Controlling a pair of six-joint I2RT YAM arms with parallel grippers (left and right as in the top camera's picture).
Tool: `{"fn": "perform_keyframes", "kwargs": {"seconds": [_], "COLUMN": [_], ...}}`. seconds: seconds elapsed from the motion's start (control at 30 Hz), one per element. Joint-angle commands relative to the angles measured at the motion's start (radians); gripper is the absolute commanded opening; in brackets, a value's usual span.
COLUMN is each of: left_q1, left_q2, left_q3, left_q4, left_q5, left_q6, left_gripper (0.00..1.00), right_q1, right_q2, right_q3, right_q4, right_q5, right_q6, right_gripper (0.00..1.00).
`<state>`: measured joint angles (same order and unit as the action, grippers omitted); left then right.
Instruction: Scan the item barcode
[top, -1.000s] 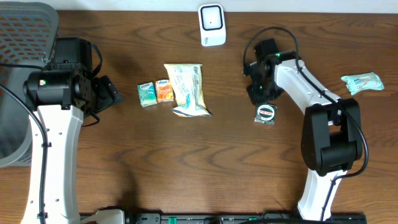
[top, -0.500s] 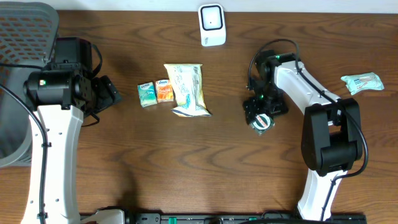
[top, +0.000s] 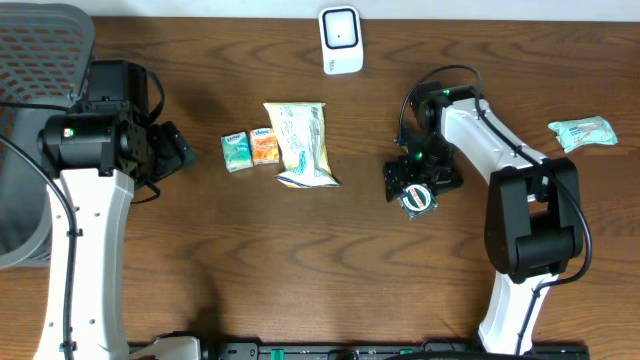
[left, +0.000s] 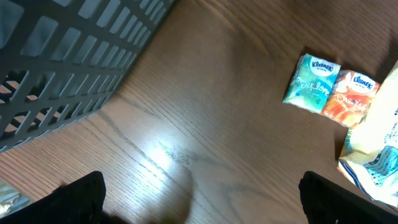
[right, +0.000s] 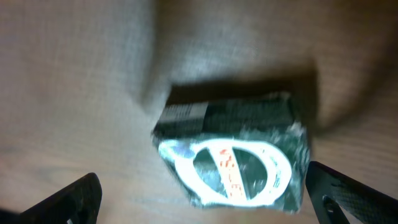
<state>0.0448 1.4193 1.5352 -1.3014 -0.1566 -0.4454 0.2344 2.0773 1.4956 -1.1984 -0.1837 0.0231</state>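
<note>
- Overhead: the right gripper (top: 413, 186) has moved across from beside the small dark-green foil packet with a white oval label (top: 420, 199) to directly over it. The white box-shaped scanner (top: 341, 40) stands well apart.
- Left wrist: the left gripper (left: 199, 199) hangs idle, its fingers apart and empty.
- Right wrist: the packet lies flat on the wood between spread fingers, ungripped. Closing on it looks like the next step.
</note>
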Motion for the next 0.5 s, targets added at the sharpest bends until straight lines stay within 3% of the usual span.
{"fn": "perform_keyframes", "kwargs": {"seconds": [0.0,0.47], "left_q1": [0.005,0.005], "left_q2": [0.005,0.005], "left_q3": [0.000,0.000], "left_q4": [-0.003,-0.003], "left_q5": [-0.010,-0.010], "left_q6": [-0.009,-0.009], "left_gripper": [0.98,0.98], "right_q1": [0.022,0.192], "right_q2": [0.006,0.006], "right_q3": [-0.016,-0.019], "right_q4": [0.011,0.032], "right_q5": [0.061,0.293], "right_q6": [0.067,0.151], "right_gripper": [0.99,0.97]}}
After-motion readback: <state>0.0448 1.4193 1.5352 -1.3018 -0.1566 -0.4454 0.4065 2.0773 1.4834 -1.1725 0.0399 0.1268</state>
